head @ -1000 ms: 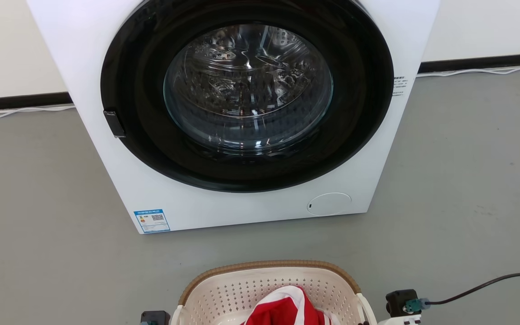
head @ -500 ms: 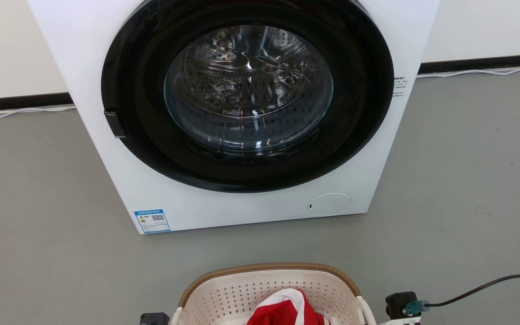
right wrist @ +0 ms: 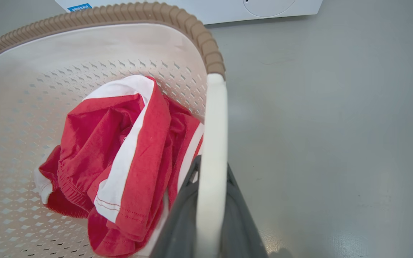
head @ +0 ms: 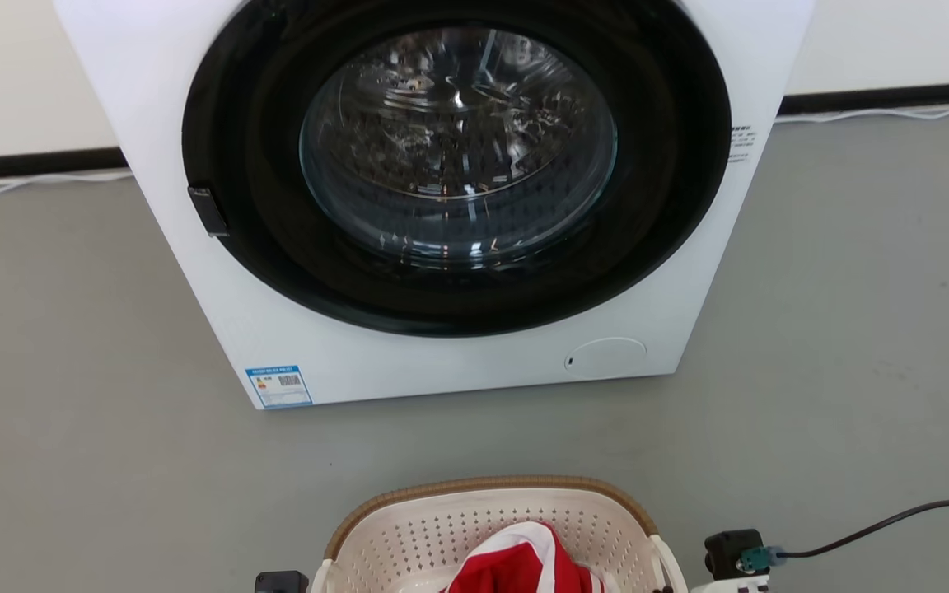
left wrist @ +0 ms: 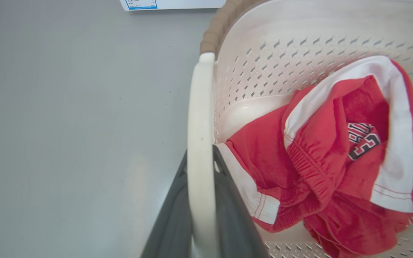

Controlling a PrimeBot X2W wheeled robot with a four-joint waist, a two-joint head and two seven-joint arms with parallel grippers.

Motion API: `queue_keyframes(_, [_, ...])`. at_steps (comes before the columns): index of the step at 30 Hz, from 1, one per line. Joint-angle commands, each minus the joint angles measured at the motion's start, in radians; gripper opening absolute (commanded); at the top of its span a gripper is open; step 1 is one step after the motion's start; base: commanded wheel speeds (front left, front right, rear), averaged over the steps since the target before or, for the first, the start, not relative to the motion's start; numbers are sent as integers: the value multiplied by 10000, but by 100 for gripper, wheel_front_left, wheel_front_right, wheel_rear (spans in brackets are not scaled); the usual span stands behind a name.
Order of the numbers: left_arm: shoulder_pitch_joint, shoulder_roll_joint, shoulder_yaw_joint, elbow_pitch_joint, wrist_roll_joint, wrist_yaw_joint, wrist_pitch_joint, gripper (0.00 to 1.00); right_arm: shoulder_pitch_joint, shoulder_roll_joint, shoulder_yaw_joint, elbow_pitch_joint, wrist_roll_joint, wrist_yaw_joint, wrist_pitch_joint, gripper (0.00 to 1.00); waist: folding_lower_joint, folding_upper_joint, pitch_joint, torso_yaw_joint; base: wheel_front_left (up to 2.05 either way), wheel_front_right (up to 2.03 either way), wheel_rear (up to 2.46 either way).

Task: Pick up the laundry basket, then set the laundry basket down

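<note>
- Head view is shifting: the basket (head: 441,531) is keeping its place at the bottom edge, before the washer (head: 458,362), which is sliding upward, so the camera is moving.
- Left gripper (left wrist: 200,159) and right gripper (right wrist: 212,163) are each pinching a basket handle (left wrist: 200,107), nearly closed.
- Likely the basket is being carried, with the set-down still waiting.

Seen from the head, the laundry basket (head: 491,487) runs off the bottom edge, near half and base out of sight, so whether it touches the floor (head: 71,371) can't be told. The washer (head: 458,371) loses its top to the upper edge; its blue label (head: 278,385) is too small to read. The left handle (left wrist: 200,107) hides the left gripper (left wrist: 200,154) fingers' inner faces, the right handle (right wrist: 215,118) those of the right gripper (right wrist: 212,164). The red garment (left wrist: 317,161) has its lettering (left wrist: 362,139) half folded away
</note>
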Motion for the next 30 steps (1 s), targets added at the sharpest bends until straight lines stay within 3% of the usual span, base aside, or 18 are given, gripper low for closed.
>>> queue_keyframes(1, [-316, 275, 199, -30, -65, 136, -194, 0, -318, -35, 163, -9, 56, 60, -223, 0, 0, 0, 98, 16, 0, 0, 0])
queue_keyframes(15, [-1740, 443, 170, -55, 11, 196, -397, 0, -1939, -35, 175, 86, 379, 60, -757, 0, 0, 0, 1707, 167, 0, 0, 0])
queue_keyframes(30, [-4075, 515, 86, -264, 346, 313, -477, 0, -4153, -35, -190, 195, 98, 60, -1202, 0, 0, 0, 4657, 457, 0, 0, 0])
